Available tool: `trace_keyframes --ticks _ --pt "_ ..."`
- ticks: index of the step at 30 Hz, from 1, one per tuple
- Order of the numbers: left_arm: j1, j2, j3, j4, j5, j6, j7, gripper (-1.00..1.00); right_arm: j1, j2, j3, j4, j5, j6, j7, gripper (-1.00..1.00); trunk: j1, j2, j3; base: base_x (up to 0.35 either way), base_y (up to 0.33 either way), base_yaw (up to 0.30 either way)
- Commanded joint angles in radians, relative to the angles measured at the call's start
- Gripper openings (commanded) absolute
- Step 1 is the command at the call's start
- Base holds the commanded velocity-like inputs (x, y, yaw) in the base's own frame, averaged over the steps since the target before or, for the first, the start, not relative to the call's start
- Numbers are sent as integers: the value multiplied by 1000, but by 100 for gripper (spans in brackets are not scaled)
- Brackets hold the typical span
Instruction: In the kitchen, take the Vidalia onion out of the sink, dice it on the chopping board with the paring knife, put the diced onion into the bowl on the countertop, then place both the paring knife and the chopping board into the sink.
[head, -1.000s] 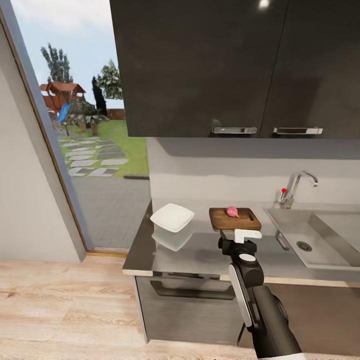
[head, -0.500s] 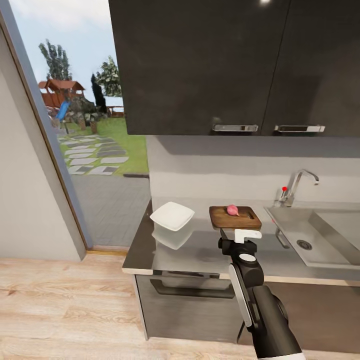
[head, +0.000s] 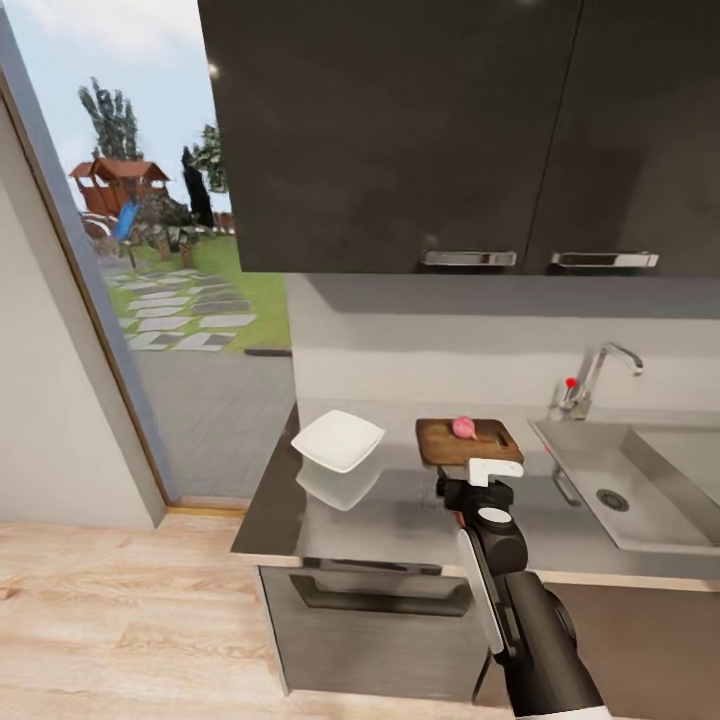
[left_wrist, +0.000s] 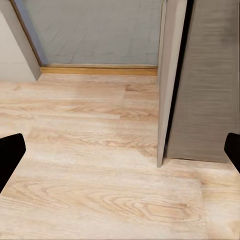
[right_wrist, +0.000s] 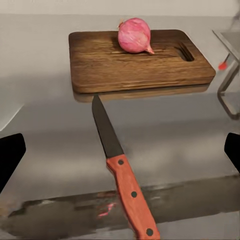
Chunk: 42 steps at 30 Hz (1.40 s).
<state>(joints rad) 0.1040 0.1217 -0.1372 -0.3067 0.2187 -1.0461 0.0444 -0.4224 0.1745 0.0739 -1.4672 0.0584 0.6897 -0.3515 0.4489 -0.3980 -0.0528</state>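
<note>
onion on the board, knife lying loose on the surface

the right tool (right_wrist: 120, 150) hangs open and empty, dark fingertips (right_wrist: 10, 155) at the frame's side edges, above the glossy dark grey surface (right_wrist: 190, 130). the red-handled, dark-bladed paring knife (right_wrist: 122, 170) lies at lower centre, tip pointing at the dark brown wooden chopping board (right_wrist: 140, 62), upper centre. the pinkish-red round onion (right_wrist: 134, 36) sits on it. in the head view, the white square bowl (head: 338, 440) lies left of the board, the steel sink (head: 640, 480) right. the left tool (left_wrist: 120, 155), also open, faces wooden floor (left_wrist: 90, 165).
</note>
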Motion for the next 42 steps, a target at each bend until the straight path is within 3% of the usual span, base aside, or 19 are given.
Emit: trace_keyframes --ticks 1,14,42 --pt "0 1 -8 -2 7 -1 5 100 -1 0 1 -1 6 8 -1 100 1 -2 -2 233 -106 0" --pt "0 1 -8 3 7 -1 5 100 -1 0 1 -1 6 8 -1 100 1 -2 -4 51 -18 0" --pt "0 0 -8 20 5 -1 2 100 -1 0 0 -1 6 20 -1 100 1 -2 -33 45 0 0"
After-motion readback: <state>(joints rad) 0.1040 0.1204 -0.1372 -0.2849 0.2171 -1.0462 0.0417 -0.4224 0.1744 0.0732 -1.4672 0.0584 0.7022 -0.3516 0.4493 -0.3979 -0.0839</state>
